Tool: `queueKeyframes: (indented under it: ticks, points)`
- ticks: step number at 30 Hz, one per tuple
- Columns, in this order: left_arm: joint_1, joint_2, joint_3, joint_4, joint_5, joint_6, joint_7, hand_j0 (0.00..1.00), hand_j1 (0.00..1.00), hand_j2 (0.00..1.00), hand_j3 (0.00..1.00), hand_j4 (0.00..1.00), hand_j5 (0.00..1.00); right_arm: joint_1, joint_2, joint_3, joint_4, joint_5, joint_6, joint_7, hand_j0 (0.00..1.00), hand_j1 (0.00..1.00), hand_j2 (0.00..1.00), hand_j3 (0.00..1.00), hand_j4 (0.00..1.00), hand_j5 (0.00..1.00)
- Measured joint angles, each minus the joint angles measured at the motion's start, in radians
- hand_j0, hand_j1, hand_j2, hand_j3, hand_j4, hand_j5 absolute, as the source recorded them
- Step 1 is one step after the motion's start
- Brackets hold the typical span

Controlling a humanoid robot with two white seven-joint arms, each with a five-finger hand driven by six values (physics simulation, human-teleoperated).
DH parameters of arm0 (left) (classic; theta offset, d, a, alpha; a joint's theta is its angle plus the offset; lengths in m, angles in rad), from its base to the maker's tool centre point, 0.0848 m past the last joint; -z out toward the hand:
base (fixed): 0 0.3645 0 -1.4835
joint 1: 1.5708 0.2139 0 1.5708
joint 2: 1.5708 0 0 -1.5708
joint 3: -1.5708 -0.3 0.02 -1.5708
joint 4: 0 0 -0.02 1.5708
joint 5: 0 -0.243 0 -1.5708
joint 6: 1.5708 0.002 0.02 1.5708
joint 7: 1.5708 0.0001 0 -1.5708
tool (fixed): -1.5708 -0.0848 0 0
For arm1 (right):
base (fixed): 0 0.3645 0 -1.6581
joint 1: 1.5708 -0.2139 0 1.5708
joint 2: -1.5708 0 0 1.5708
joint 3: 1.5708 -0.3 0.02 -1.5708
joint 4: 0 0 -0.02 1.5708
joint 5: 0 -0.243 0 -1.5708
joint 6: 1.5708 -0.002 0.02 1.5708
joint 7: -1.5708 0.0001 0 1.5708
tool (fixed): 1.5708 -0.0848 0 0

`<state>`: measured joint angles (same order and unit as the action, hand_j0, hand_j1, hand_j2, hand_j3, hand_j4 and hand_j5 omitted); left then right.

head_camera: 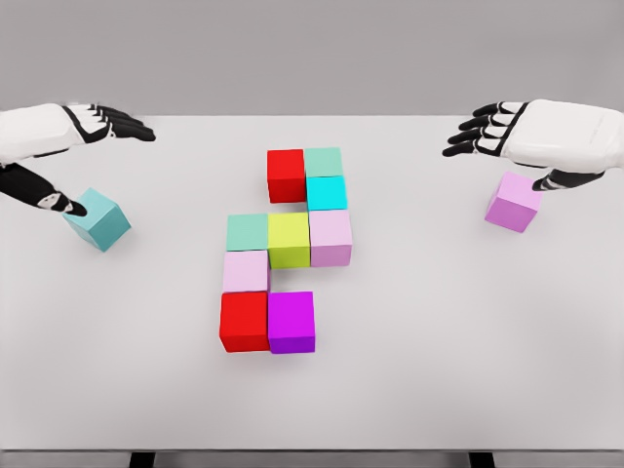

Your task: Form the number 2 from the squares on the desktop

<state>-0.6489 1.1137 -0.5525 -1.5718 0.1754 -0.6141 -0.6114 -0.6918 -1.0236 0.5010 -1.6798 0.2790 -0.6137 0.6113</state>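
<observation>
Nine cubes sit packed together at the middle of the white desk, with no container anywhere. At the top of the cluster a red cube stands beside a pale green cube, their sides touching. Just below the green one is a cyan cube. The next row runs left to right: a mint cube, a yellow-green cube and a pale pink cube, all pressed side to side, the pink one under the cyan. Below the mint cube sits a second pale pink cube. The bottom row holds a second red cube and a magenta cube, touching each other. All look like plain, flat-coloured blocks of equal size, squarely aligned.

Two cubes lie well apart from the cluster. A teal cube sits near the left edge, turned at an angle. The left hand is over it: its fingers stretch out flat above the desk, while the thumb reaches down over the cube's upper left corner; nothing is gripped. Near the right edge lies a violet cube, also slightly turned. The right hand hovers above it with fingers extended and loose, thumb above the cube's top right corner, holding nothing.
</observation>
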Motion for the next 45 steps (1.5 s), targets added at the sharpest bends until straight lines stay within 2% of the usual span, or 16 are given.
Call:
queueKeyframes:
  ticks: [6,11,14,18,25,32,38,45]
  points:
    - [0.002,0.025,-0.044,0.023,-0.088,0.000,0.000,1.00,1.00,1.00,1.00,1.00,1.00,-0.005,-0.006,0.002,0.000,-0.006,0.000,0.000,1.00,1.00,1.00,1.00,1.00,1.00]
    - [-0.002,0.031,-0.080,0.085,-0.102,0.001,0.000,1.00,1.00,1.00,1.00,1.00,1.00,-0.003,-0.012,0.006,0.092,0.001,0.000,0.000,1.00,1.00,1.00,1.00,1.00,1.00]
    - [-0.003,0.007,-0.100,0.151,-0.114,0.000,0.000,1.00,1.00,1.00,1.00,1.00,1.00,-0.005,0.013,0.049,0.118,0.025,0.000,0.000,1.00,1.00,1.00,1.00,1.00,1.00]
    - [-0.009,-0.057,-0.109,0.232,-0.169,0.001,0.000,1.00,1.00,1.00,1.00,1.00,1.00,-0.008,0.066,0.085,0.142,0.120,0.000,0.000,1.00,1.00,1.00,1.00,1.00,1.00]
    - [-0.028,-0.116,-0.113,0.332,-0.232,0.001,0.000,1.00,1.00,1.00,1.00,1.00,1.00,-0.014,0.083,0.101,0.200,0.211,0.000,0.000,1.00,1.00,1.00,1.00,1.00,1.00]
    - [-0.038,-0.147,-0.114,0.389,-0.265,0.001,0.000,1.00,1.00,1.00,1.00,1.00,1.00,-0.028,0.088,0.128,0.241,0.265,0.001,0.000,1.00,1.00,1.00,1.00,1.00,1.00]
    - [-0.052,-0.181,-0.116,0.450,-0.288,0.001,0.000,1.00,1.00,1.00,1.00,1.00,1.00,-0.031,0.118,0.141,0.300,0.315,0.000,0.000,1.00,1.00,1.00,1.00,1.00,1.00]
    - [-0.058,-0.208,-0.119,0.489,-0.311,0.001,0.000,1.00,1.00,1.00,1.00,1.00,1.00,-0.072,0.155,0.162,0.362,0.336,0.001,0.000,1.00,1.00,1.00,1.00,1.00,1.00]
